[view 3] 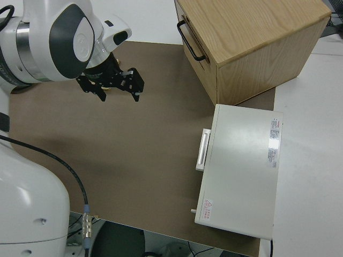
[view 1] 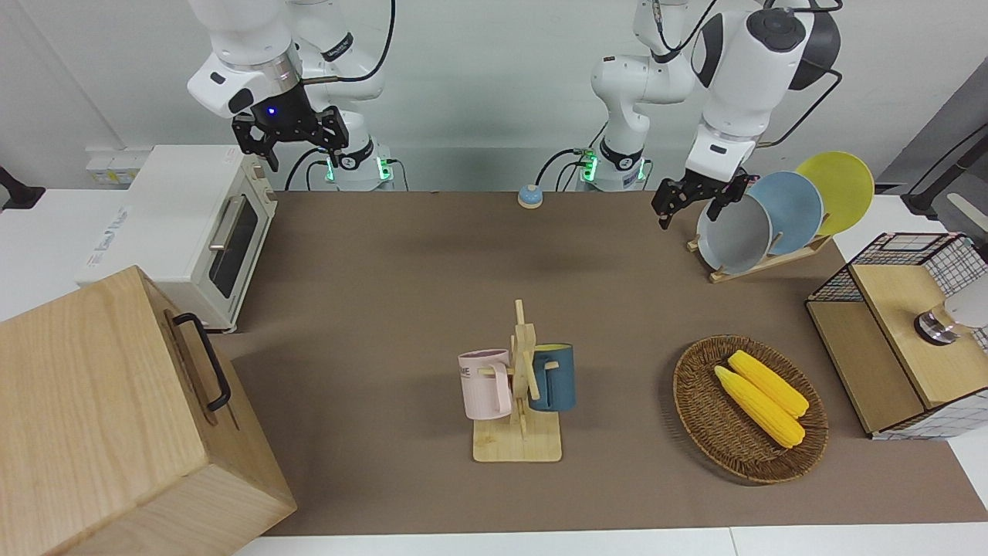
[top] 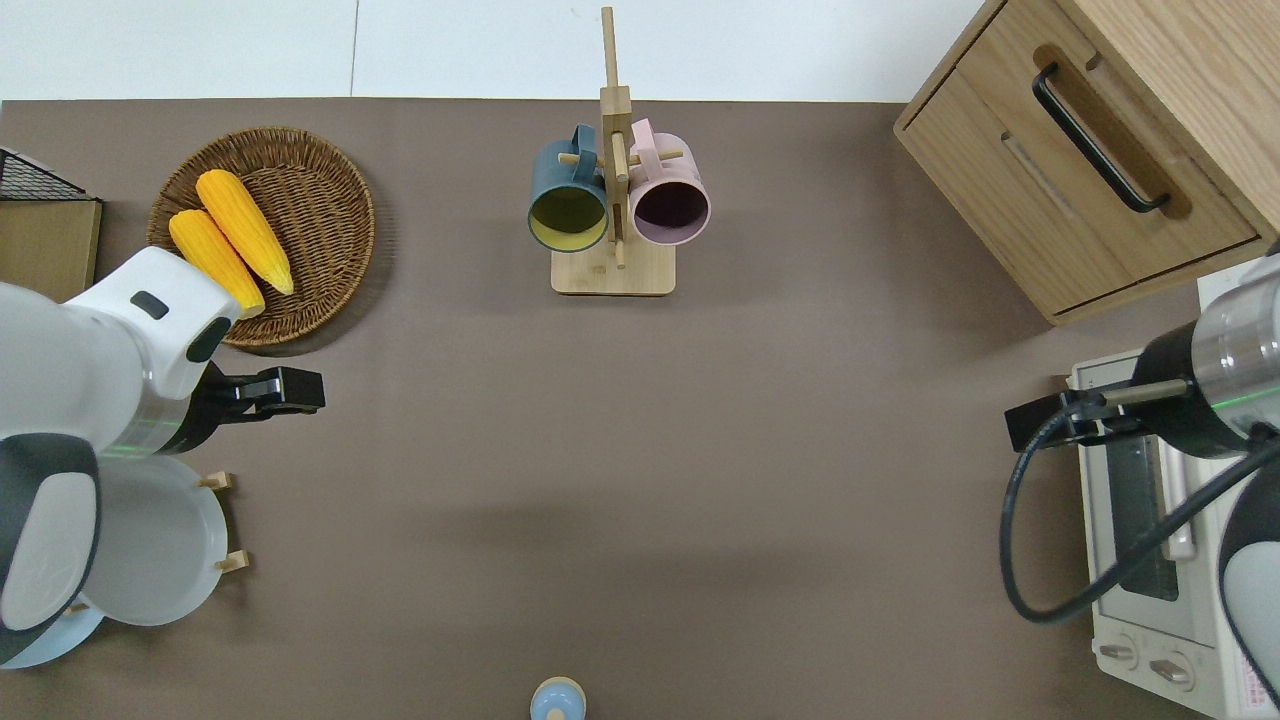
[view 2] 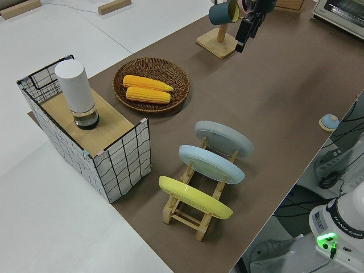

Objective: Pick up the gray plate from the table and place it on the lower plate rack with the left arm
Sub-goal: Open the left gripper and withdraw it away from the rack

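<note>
Gray round plate [view 1: 733, 234] leans in the low end slot of the slanted light-wood rack [view 1: 772, 259]; rigid, smooth, probably slippery and breakable, best pinched at its rim. Left gripper [view 1: 695, 198] hangs empty, fingers spread; the right arm is parked.

Little lettering can be made out. The pink mug [view 1: 485, 384] on the wooden mug stand [view 1: 519, 417] carries dark letters ending in "ME" near its rim, at about nine o'clock on its side. The white toaster oven [view 3: 241, 168] bears a grey-print label and a triangular warning sticker on its top, both too small to read.
</note>
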You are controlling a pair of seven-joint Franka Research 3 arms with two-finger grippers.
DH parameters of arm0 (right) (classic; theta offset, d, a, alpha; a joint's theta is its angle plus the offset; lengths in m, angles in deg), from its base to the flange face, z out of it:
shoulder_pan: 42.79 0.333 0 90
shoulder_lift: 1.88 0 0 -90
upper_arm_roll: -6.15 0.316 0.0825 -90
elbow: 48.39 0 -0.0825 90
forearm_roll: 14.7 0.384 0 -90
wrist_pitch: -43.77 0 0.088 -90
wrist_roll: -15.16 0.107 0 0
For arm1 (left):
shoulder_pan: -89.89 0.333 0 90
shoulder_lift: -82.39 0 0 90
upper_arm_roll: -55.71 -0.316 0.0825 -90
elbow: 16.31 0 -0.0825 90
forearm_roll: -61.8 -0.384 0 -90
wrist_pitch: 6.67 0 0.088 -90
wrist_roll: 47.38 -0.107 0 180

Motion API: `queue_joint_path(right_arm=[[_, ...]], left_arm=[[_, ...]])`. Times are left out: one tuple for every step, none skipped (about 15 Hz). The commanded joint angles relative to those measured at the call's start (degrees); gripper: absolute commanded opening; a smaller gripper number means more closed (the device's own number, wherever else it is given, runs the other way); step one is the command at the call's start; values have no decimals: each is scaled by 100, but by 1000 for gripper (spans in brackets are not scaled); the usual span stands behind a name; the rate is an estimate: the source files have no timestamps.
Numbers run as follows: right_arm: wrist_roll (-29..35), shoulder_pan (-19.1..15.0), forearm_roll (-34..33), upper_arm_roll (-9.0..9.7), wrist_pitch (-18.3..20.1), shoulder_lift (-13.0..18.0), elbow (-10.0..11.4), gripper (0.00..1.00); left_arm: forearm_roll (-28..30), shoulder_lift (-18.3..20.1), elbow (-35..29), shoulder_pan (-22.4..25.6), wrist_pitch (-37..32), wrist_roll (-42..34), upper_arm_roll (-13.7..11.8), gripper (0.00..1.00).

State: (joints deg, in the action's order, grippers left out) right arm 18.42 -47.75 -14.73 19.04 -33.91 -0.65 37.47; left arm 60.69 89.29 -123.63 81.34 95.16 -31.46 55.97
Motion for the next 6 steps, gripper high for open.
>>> queue_joint_path(right_arm=[[-19, -84, 20, 38, 87, 27, -35, 990], [-19, -84, 21, 38, 87, 27, -35, 987], [-19, -76, 21, 38, 87, 27, -35, 990], [-19, -84, 21, 38, 87, 27, -35, 990], [-19, -84, 21, 38, 87, 27, -35, 987], [-19, -76, 21, 38, 87, 27, -35, 990]], left_arm=[[234, 145, 238, 90, -480, -494, -17, 993], [225, 154, 238, 91, -463, -494, -17, 993], [225, 162, 238, 91, -420, -486, -52, 993], [243, 162, 238, 91, -402, -468, -61, 993], [199, 162, 238, 99, -402, -477, -61, 993], [181, 154, 238, 99, -402, -485, -61, 993]])
